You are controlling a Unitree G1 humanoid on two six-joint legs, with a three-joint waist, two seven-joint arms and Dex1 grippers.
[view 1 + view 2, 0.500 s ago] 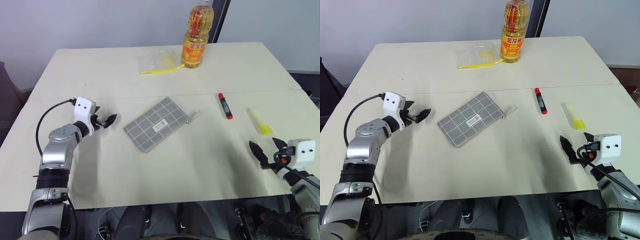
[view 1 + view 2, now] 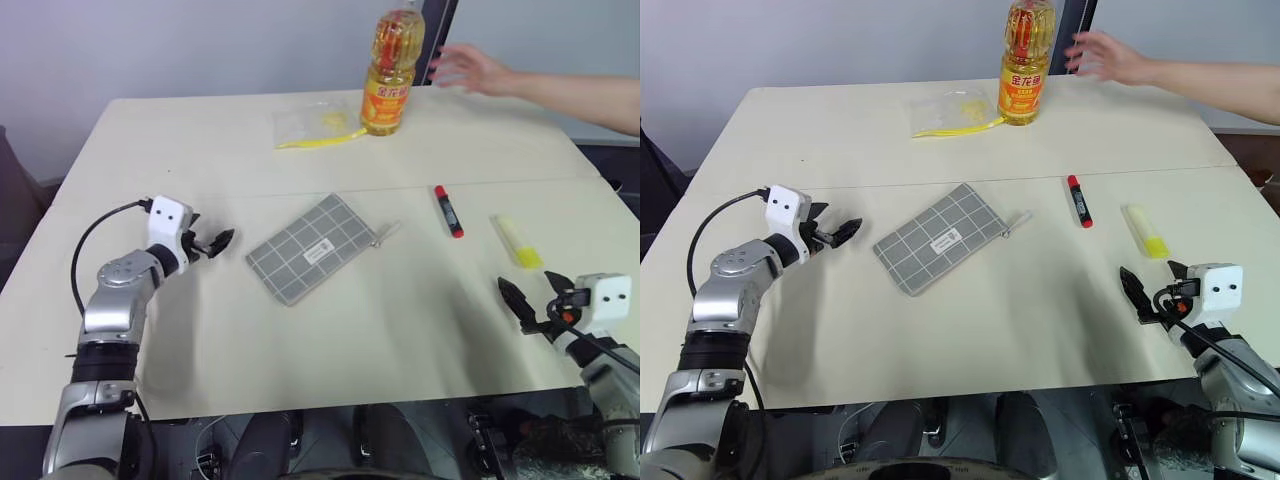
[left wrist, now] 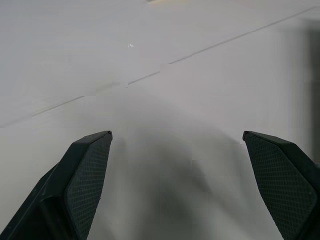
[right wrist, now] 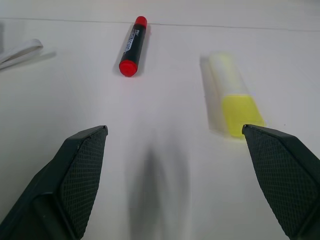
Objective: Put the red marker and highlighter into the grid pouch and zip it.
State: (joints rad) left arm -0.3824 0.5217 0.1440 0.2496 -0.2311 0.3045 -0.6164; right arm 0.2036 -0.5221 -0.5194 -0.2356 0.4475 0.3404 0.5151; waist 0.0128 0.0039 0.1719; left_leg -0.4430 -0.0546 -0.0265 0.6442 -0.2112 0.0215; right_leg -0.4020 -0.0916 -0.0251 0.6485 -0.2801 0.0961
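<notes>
Right wrist view: right gripper (image 4: 175, 137) spread wide, empty, facing slim red marker (image 4: 132, 45) and chunky pale yellow highlighter (image 4: 231, 102) on table. Left gripper (image 2: 218, 241) spread wide, empty, beside grey grid-lined fabric pouch (image 2: 312, 249), apparently zipped. Nothing started; next, unzip pouch, pick marker.

person's arm (image 2: 590, 100): cut off by the right edge of the head views; the hand (image 2: 470, 70) is blurred.
bottle (image 2: 392, 72): its top is cut off by the upper edge in both head views; the label's fine print is too small to read.
clear bag (image 2: 315, 125): its yellow contents cannot be identified.
grid pouch (image 2: 312, 248): the writing on its white label is too small to read.
red marker (image 4: 133, 45): the label text is illegible.
highlighter (image 4: 231, 97): its far end is blurred in the right wrist view.
counter (image 2: 200, 150): the near edge hides what lies under it.
</notes>
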